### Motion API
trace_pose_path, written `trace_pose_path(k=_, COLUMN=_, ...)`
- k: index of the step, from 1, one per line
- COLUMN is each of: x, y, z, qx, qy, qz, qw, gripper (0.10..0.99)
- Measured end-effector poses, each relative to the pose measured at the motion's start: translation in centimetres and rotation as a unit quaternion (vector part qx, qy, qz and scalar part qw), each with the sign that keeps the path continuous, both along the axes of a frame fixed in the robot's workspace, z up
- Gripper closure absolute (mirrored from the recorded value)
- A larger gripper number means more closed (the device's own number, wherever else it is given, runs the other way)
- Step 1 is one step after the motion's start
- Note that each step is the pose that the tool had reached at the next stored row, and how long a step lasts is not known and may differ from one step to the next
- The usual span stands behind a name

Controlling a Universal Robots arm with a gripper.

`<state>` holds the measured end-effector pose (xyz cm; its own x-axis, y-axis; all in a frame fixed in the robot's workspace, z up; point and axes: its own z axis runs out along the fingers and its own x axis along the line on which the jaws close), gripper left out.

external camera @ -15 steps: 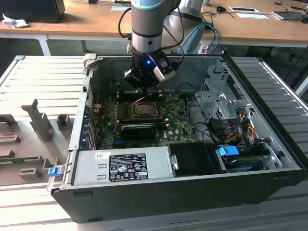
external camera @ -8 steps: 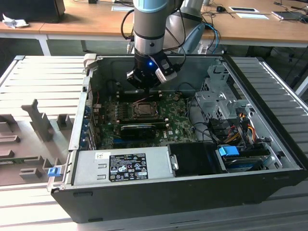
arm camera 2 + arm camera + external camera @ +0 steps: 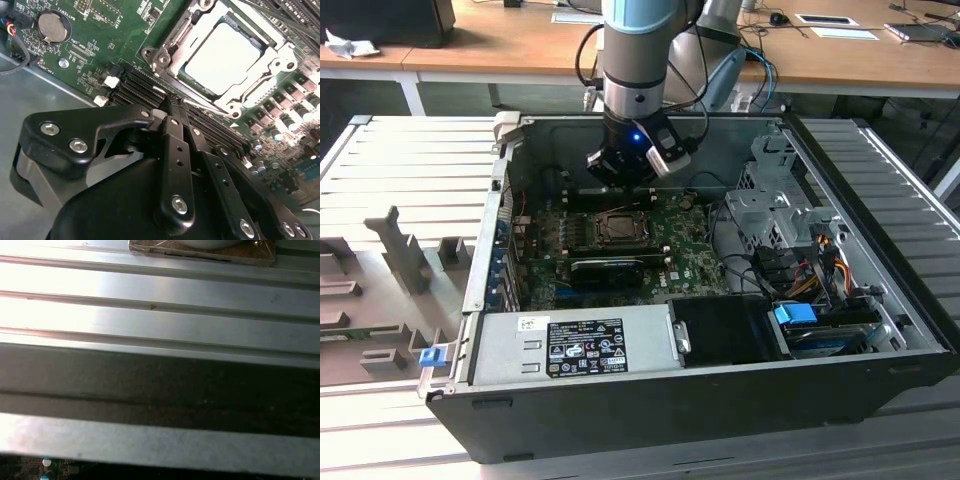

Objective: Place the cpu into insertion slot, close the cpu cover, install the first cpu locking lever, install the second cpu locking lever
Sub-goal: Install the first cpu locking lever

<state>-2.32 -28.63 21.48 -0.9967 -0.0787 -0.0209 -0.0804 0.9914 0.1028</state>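
Observation:
The cpu lies with its silver top up in the insertion slot on the green board. The cpu cover, a bright metal frame, lies flat around the chip. A thin metal lever rod runs along the socket edge nearest the fingers. My gripper hangs just off that edge, over the black memory slots, with its two black fingers pressed together and nothing between them. In the exterior view the gripper is inside the open case, just behind the socket.
A power supply with a label fills the case front. A black graphics card sits in front of the socket, and a drive cage with cables stands at the exterior view's right. Ribbed grey table surrounds the case.

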Motion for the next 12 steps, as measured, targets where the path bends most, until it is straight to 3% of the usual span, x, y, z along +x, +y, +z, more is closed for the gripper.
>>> trace_pose_path(k=12, x=0.25, y=-0.28, z=-0.71, qx=0.0011, qy=0.0, qz=0.0, qw=1.0, gripper=0.98)
